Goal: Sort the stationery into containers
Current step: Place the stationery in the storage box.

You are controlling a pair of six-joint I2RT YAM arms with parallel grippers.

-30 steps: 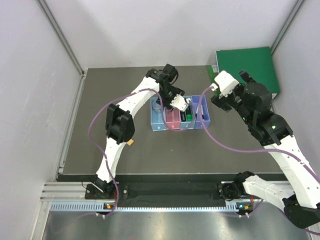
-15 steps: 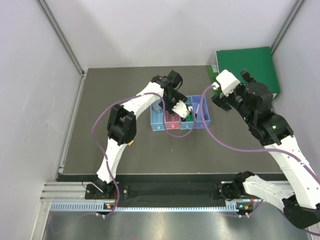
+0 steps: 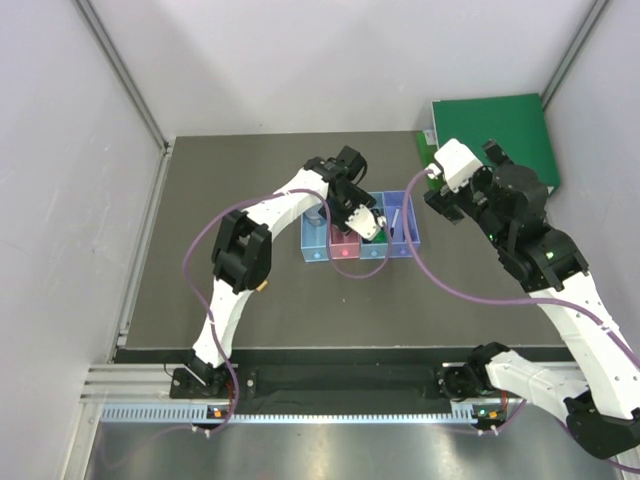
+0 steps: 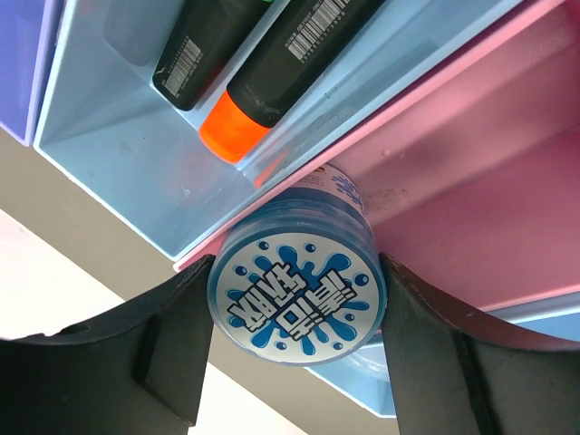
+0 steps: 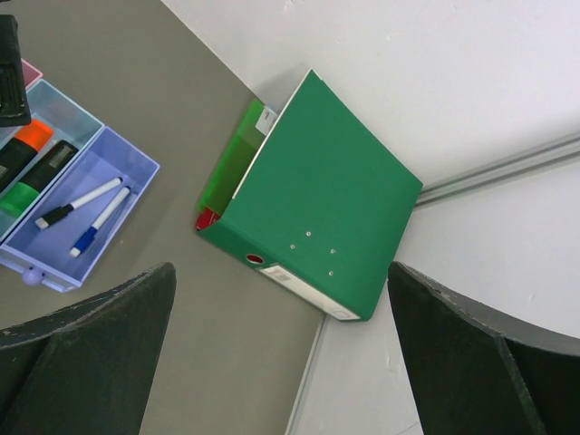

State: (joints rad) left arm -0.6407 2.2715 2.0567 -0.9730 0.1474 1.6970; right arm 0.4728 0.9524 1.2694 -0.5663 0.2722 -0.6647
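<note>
Left wrist view: the left gripper (image 4: pixel 294 313) pinches the blue tin (image 4: pixel 294 290) between both fingers, over the rim of the pink bin (image 4: pixel 507 208); just beside the pink bin, a light blue bin (image 4: pixel 109 172) holds an orange-capped highlighter (image 4: pixel 272 82); the right gripper (image 5: pixel 281 362) hangs spread wide, well apart from the pink bin

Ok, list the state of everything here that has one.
left end effector: shut on the blue tin
right end effector: open, empty
blue tin: gripped, at the pink bin
highlighters: capped, in a light blue bin
pens: capped, in the purple bin
green binder: closed
</note>
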